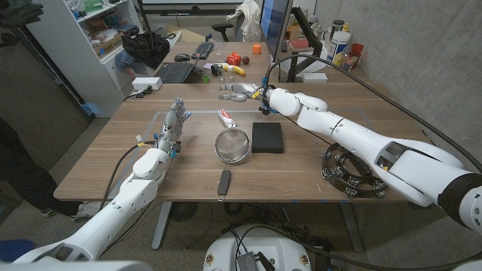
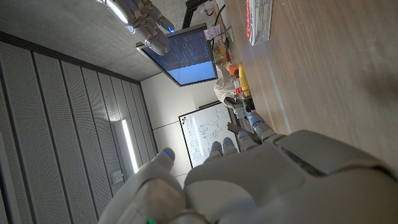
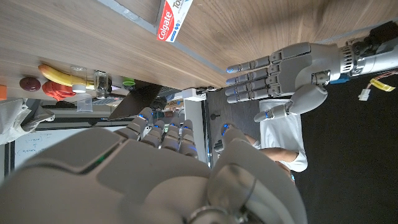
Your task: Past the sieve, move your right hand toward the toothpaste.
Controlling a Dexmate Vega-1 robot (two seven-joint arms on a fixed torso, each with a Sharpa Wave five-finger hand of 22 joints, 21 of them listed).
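Reaching out over the far side of the wooden table, the robot's right hand hangs above the surface with its fingers extended and slightly apart, holding nothing. Its position is beyond the sieve, which sits near the middle of the table with its round mesh bowl facing up. The toothpaste, a boxed tube in red and white, lies flat on the table between the sieve and the right hand, just beyond the sieve's rim and nearer the robot than the hand; hand and box are apart, not touching. In the right wrist view the box's printed end shows on the wood grain, with the backs of the right hand's fingers below it in the picture. A black square block lies just beside the sieve on the robot's right, under the right forearm. A dark folded pocket tool lies near the table's front edge, on the robot's side of the sieve. A tambourine rests at the table's right front corner, partly under the right arm. On the robot's left, the left hand stands above the table with its fingers straight and held close together, empty; the right wrist view shows it with fingers extended and thumb out. The left wrist view catches the toothpaste box's end on the table.
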